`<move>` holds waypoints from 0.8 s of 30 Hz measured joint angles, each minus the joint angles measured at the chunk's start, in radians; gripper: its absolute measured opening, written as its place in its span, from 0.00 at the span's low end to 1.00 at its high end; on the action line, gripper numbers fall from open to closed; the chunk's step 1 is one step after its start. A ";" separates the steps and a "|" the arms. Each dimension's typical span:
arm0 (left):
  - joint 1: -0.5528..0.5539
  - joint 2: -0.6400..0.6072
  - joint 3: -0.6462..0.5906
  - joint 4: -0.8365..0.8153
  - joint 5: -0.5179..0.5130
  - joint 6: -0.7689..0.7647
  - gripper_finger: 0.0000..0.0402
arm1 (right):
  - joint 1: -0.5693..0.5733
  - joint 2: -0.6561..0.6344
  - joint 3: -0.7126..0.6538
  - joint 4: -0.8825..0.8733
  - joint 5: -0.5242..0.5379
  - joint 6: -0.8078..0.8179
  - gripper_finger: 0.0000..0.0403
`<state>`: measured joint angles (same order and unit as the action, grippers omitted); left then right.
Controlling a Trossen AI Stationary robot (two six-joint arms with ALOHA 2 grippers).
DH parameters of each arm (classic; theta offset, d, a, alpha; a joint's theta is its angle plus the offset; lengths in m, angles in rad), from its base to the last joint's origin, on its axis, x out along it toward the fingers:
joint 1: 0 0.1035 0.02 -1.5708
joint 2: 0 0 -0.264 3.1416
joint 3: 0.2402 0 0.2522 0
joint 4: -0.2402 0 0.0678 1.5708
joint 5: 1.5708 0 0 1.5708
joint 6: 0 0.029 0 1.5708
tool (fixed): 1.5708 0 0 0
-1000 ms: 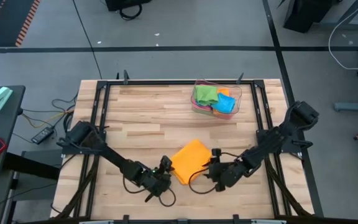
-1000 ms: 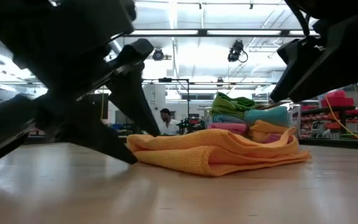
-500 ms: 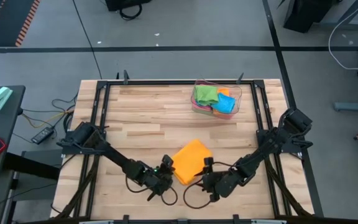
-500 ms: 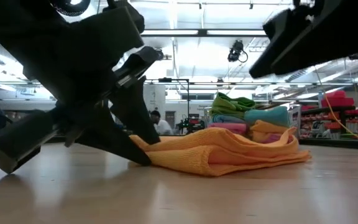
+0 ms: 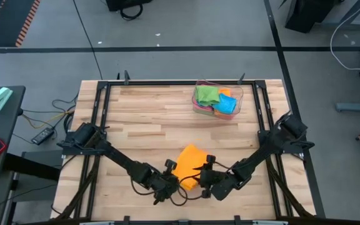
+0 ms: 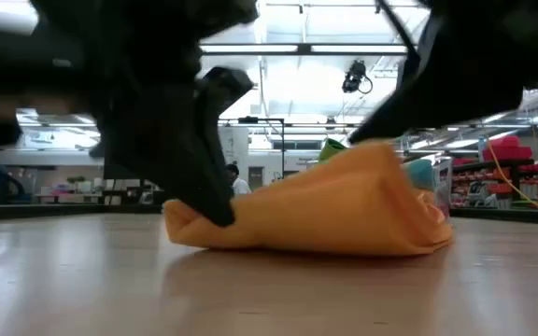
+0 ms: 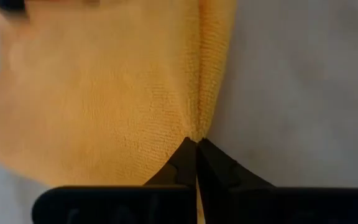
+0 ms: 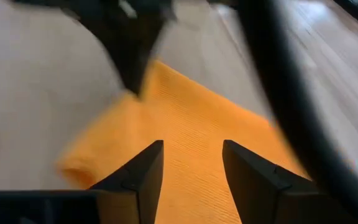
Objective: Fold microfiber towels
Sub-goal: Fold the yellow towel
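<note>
We judged the main risk to be the left gripper's (image 7: 197,144) narrow bite. It had the orange towel (image 5: 189,164) only by the very edge of a fold, so a pull or lift could let the soft cloth slip out and the fold fall open. If only the top layer was caught, the layers might also peel apart. A second risk was crowding. Both grippers worked close together at the towel's near edge, and a careless move could knock one arm against the other or drag the towel across the table (image 5: 142,119).

In the left wrist view, the left gripper's fingers were shut tight, pinching the towel's folded edge between their tips. The right gripper (image 8: 191,163) stood with its fingers apart. They framed the orange cloth without closing on it, and we could not tell whether their tips touched the cloth.

The orange towel lay on the table's near half, bunched between the two grippers, and in the low view it rose to a peak on the far side from the pinched corner. The other towels (image 5: 216,99), green, blue and pink, sat in a tray (image 5: 239,91) at the table's far edge, well apart from the orange towel.
</note>
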<state>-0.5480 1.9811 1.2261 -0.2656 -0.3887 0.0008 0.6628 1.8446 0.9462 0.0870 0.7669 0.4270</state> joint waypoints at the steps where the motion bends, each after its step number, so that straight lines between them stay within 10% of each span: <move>1: 0.000 0.000 0.012 -0.004 0.023 -0.021 0.02 | -0.001 0.026 0.000 0.012 0.020 0.015 0.43; 9: -0.003 -0.001 0.084 -0.028 0.199 -0.075 0.02 | -0.027 0.124 0.017 0.072 0.105 -0.083 0.43; 24: 0.003 -0.003 0.188 -0.070 0.324 -0.031 0.04 | -0.133 0.111 0.018 0.196 -0.165 -0.371 0.43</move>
<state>-0.5450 1.9781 1.4140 -0.3359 -0.0651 -0.0299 0.5302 1.9555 0.9642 0.2828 0.6014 0.0559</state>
